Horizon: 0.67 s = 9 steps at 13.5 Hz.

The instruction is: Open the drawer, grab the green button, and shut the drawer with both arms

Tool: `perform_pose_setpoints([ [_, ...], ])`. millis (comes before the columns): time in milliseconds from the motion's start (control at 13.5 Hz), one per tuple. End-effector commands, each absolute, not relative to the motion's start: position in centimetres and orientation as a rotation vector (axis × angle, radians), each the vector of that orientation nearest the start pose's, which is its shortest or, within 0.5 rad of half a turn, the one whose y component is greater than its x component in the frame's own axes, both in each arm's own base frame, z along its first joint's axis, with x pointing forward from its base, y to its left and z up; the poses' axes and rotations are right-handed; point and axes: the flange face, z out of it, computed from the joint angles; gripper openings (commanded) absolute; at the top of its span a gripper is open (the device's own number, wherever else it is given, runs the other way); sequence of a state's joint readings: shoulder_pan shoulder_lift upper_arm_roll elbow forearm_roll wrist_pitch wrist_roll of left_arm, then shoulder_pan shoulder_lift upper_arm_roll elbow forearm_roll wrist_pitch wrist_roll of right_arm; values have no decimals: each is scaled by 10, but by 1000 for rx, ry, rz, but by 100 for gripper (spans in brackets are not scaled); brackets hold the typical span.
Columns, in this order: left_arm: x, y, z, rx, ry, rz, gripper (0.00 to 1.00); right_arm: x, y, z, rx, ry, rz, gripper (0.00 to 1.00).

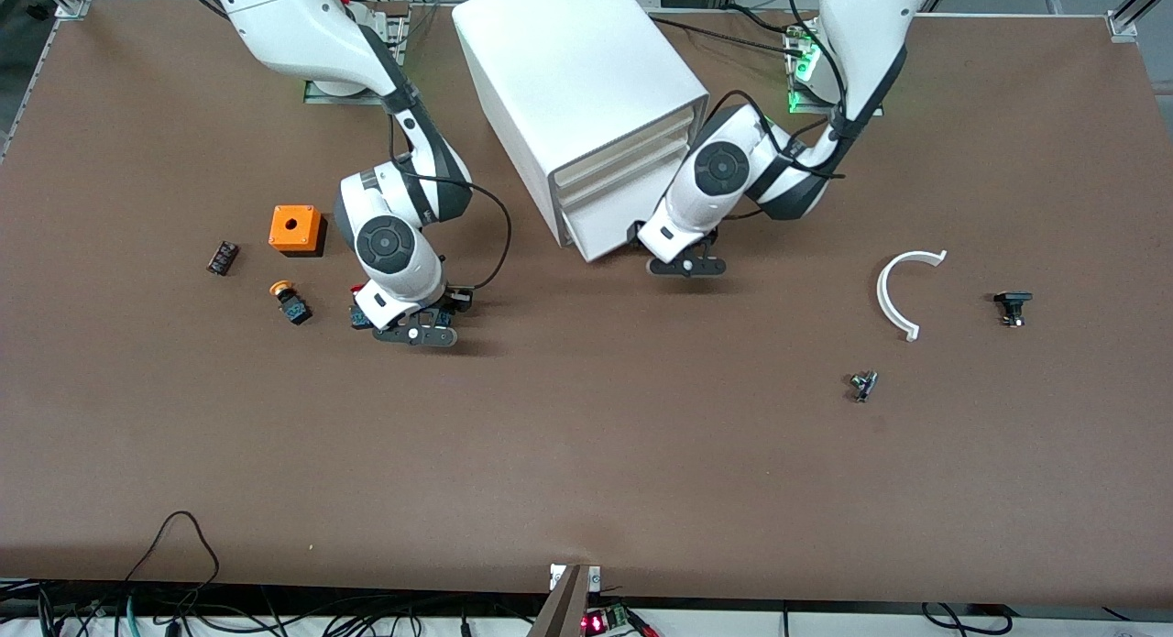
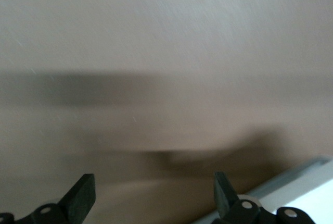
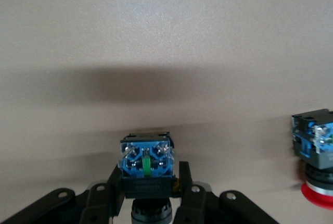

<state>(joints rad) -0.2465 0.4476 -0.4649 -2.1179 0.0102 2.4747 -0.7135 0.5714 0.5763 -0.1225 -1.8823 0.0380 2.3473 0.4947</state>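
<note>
White cabinet point(image 1: 568, 78), brown table point(image 1: 641, 454), orange box point(image 1: 295, 228), blue-black button point(image 3: 146, 164)

Even overhead light, soft shadows under both arms; left wrist view motion-blurred.

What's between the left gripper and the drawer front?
Nothing visible. The left gripper hangs open just in front of the cabinet, by the bottom drawer. The right gripper holds the button.

bare table point(image 1: 586, 454) near camera, cabinet point(image 1: 577, 96) between arms
</note>
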Motion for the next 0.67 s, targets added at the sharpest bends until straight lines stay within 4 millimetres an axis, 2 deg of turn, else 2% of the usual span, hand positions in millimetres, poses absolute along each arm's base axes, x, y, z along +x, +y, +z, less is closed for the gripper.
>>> perform_pose_setpoints([
  [0,401,-391,230,-3233,75,236,100,564,273,200,-3224,166,93,100],
  [149,391,-403,239,-3243,122,228,100,575,273,230,-3199,168,34,100],
  [223,394,-402,241,-3248,116,220,100,580,271,242,-3198,178,32,100],
  [297,414,-392,247,-3270,62,179,100,584,271,262,-3195,187,37,100],
  [371,447,-373,270,-3297,-35,97,100,590,271,281,-3198,200,57,100],
  [446,472,-349,288,-3301,-120,33,100,596,268,304,-3206,215,82,100],
  [520,492,-325,307,-3302,-196,-38,100,603,264,331,-3210,236,94,100],
  [594,506,-303,328,-3300,-201,-118,100,609,258,359,-3203,253,75,100],
])
